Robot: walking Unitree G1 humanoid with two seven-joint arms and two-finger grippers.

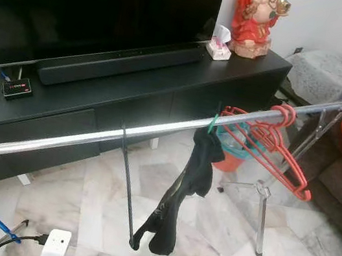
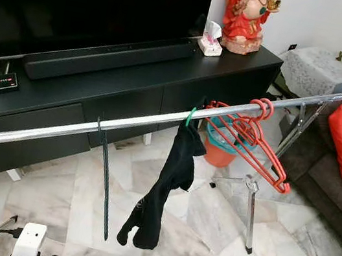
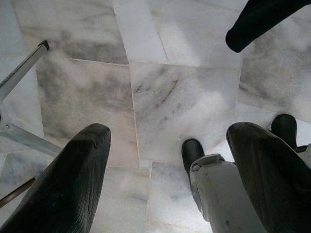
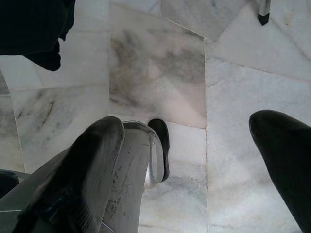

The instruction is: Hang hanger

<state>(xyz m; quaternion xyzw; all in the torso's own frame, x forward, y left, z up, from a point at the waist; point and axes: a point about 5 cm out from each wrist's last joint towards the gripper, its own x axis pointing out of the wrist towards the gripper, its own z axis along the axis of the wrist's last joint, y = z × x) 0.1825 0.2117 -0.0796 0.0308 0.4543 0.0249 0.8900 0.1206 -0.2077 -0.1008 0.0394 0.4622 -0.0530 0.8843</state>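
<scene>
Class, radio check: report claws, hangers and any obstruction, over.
Left claw open, empty, pointing at the floor. Right claw the same. Red hangers on the rail beside black garment. Nothing blocking.

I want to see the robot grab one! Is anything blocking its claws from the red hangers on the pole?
Nothing visible blocks them. The red hangers hang free on the metal rail, beside a black garment. The left claw and right claw point down at the marble floor, open and empty.

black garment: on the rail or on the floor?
On the rail. The black garment hangs from a green hanger hook over the metal rail, its lower end clear of the floor.
</scene>
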